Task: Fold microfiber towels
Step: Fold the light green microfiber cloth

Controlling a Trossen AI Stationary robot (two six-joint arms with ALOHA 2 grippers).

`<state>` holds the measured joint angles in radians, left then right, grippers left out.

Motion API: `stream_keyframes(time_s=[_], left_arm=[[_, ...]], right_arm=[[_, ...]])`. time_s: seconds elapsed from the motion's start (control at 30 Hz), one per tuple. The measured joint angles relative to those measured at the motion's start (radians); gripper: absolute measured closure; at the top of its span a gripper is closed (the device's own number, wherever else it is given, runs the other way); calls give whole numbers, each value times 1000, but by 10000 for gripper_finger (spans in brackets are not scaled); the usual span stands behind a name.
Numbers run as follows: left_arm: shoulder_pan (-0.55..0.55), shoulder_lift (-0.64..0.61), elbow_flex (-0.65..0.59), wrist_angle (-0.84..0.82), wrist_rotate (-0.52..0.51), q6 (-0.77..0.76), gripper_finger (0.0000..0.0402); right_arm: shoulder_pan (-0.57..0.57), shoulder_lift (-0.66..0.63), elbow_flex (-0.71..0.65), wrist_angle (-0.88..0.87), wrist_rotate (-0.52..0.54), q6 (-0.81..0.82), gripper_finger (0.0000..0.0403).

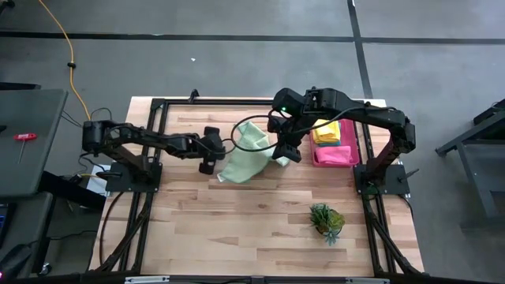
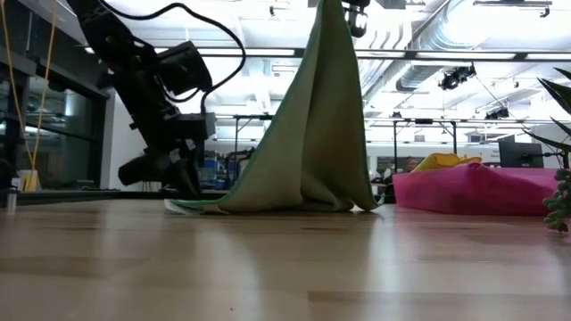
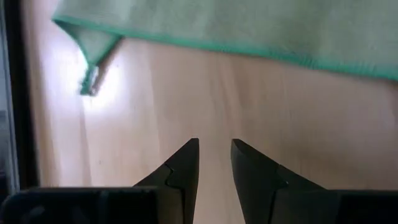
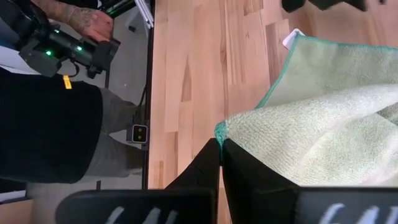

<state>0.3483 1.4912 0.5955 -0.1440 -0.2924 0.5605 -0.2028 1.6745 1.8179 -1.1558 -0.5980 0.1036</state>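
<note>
A pale green towel [image 1: 251,151] hangs near the table's centre, a little toward twelve o'clock, lifted by one corner so it drapes like a tent (in the low view it rises out of the top of the picture). Its lower edge and one corner lie spread on the wood, the rest in loose folds.

The right gripper [image 4: 220,147] holds it at the lifted corner, fingers pressed tight together on the cloth's teal-stitched hem; in the high view it sits at the towel's three o'clock side. The left gripper [image 3: 214,163] waits at the towel's nine o'clock, just beside the trailing corner and apart from it, low over the wood, its fingers parted by a narrow gap with nothing between them.

At three o'clock from the towel, near the table's edge, a pink tray [image 1: 334,157] carries more towels: a yellow one [image 1: 329,132] on top, a pink one beside it. At about five o'clock, well apart, stands a small green plant [image 1: 327,220].

Beyond the table's edge, in the right wrist view, a person [image 4: 56,130] in a dark top holds a black device with green lights.
</note>
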Motion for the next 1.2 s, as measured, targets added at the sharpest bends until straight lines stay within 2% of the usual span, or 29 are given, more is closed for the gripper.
stream_keyframes(time_s=[0.2,0.33,0.5,0.7,0.97,1.2], left_arm=[[-12,-119,0,-172,205,-129,318],[-62,-193,1,-179,293,-279,318],[-156,-201,1,-130,259,-391,312],[-250,-140,1,-118,185,-441,272],[-264,-45,1,-87,146,-548,219],[-264,8,1,-42,119,-545,211]], right_arm=[[0,0,0,2,7,0,403],[0,0,0,4,9,0,403],[0,0,0,6,11,9,403],[0,0,0,6,10,9,403],[0,0,0,9,10,11,403],[0,0,0,13,10,12,403]])
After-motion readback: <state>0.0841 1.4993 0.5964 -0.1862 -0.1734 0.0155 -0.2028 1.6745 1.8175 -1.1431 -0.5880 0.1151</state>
